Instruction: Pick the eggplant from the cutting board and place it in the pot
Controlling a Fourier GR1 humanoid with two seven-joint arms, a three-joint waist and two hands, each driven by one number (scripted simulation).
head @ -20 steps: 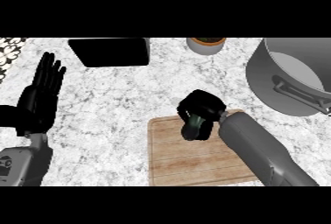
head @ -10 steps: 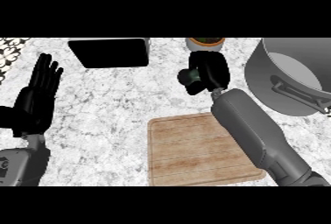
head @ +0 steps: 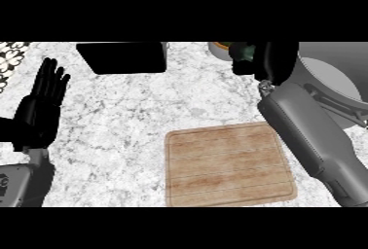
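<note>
My right hand (head: 269, 58) is raised at the far right of the counter, just left of the grey pot (head: 336, 73). Its fingers are curled round the dark eggplant (head: 242, 52), of which only a small part with a green tip shows at the hand's left side. The wooden cutting board (head: 229, 165) lies bare at the front centre, with my right forearm passing over its right edge. My left hand (head: 42, 109) rests open at the left edge, fingers up.
A black rectangular object (head: 122, 57) lies at the back left of centre. A small round grey container (head: 220, 47) stands at the back, right beside my right hand. The pot's handle (head: 338, 104) points toward the front right.
My right hand has lifted the eggplant off the cutting board and carried it back and to the right, up beside the pot. The board is now bare. The left hand has not moved.
</note>
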